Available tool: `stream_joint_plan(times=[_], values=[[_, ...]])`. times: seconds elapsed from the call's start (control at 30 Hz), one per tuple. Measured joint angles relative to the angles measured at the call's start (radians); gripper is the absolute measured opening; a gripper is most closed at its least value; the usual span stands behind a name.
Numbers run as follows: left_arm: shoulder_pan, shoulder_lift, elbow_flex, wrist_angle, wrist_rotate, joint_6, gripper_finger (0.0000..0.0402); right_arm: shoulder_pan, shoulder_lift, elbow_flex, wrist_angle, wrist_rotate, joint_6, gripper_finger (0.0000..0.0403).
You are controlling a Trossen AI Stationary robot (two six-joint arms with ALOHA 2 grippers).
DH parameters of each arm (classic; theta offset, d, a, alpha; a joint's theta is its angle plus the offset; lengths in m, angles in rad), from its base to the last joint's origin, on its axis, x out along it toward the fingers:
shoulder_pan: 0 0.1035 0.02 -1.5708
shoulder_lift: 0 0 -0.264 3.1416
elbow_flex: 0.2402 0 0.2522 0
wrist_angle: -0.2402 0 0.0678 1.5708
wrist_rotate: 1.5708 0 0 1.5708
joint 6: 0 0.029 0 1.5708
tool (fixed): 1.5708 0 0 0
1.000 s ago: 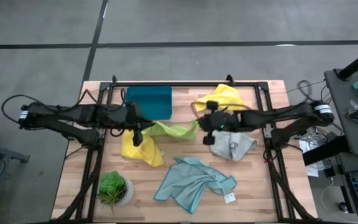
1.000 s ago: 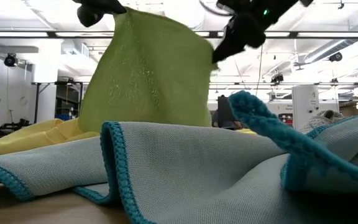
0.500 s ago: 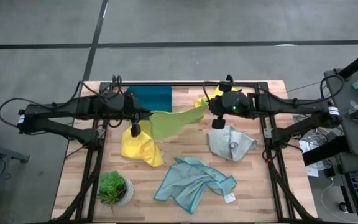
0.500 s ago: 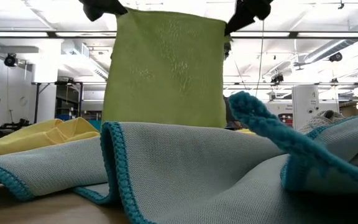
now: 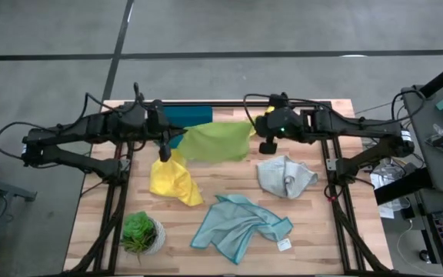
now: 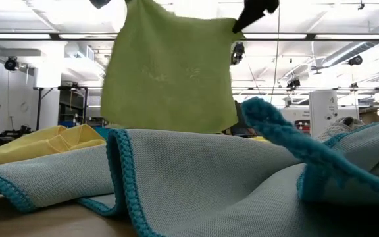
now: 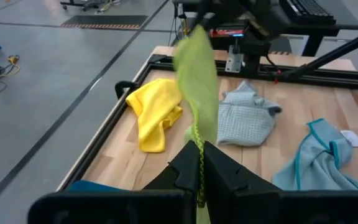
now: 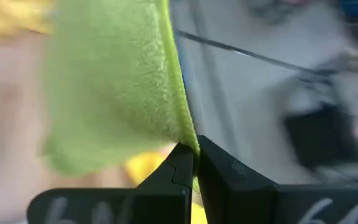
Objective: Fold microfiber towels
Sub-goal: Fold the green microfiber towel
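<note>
Towel spread: my left gripper [image 5: 165,138] and my right gripper [image 5: 261,138] each pinch a top corner of the lime green towel [image 5: 215,141], hanging taut above the table's far half. Slip risk: thin corner bites could pull free if I stretch further. Beneath lie a yellow towel [image 5: 173,181], grey towel [image 5: 284,175] and blue towel [image 5: 241,224], crowding any lay-down spot; teal tray [image 5: 181,115] behind.
</note>
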State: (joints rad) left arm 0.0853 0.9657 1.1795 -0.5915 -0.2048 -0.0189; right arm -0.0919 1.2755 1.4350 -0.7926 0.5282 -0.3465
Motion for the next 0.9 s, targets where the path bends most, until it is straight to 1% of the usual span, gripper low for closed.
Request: stream_joint_plan(times=[0.07,0.17,0.27,0.33,0.4,0.5,0.53,0.6,0.73,0.9], values=[[0.000,0.000,-0.004,-0.004,-0.026,0.000,0.0000,-0.012,-0.001,0.000,0.003,0.015,-0.036,0.0008],[0.000,0.000,-0.002,-0.031,-0.037,0.001,0.0000,-0.024,-0.002,0.000,-0.003,0.013,-0.039,0.0008],[0.000,0.000,-0.003,-0.070,-0.033,0.000,0.0000,-0.024,-0.002,-0.001,-0.036,0.012,-0.034,0.0008],[0.000,-0.002,-0.006,-0.129,-0.002,0.000,0.0000,-0.021,-0.002,-0.001,-0.056,0.003,-0.007,0.0008],[-0.001,0.003,-0.010,-0.168,0.061,-0.003,0.0000,-0.011,-0.003,-0.003,-0.090,-0.042,0.029,0.0008],[-0.021,0.021,-0.033,-0.176,0.163,-0.040,0.0000,0.014,-0.004,-0.025,-0.130,-0.138,0.101,0.0008],[-0.035,0.032,-0.041,-0.174,0.181,-0.050,0.0000,0.026,-0.004,-0.038,-0.137,-0.163,0.121,0.0008],[-0.069,0.053,-0.061,-0.171,0.199,-0.070,0.0000,0.054,-0.004,-0.072,-0.148,-0.202,0.166,0.0008],[-0.148,0.100,-0.105,-0.140,0.202,-0.124,0.0000,0.125,-0.004,-0.157,-0.148,-0.267,0.253,0.0008],[-0.251,0.180,-0.138,-0.082,0.211,-0.211,0.0000,0.208,-0.004,-0.240,-0.144,-0.385,0.367,0.0008]])
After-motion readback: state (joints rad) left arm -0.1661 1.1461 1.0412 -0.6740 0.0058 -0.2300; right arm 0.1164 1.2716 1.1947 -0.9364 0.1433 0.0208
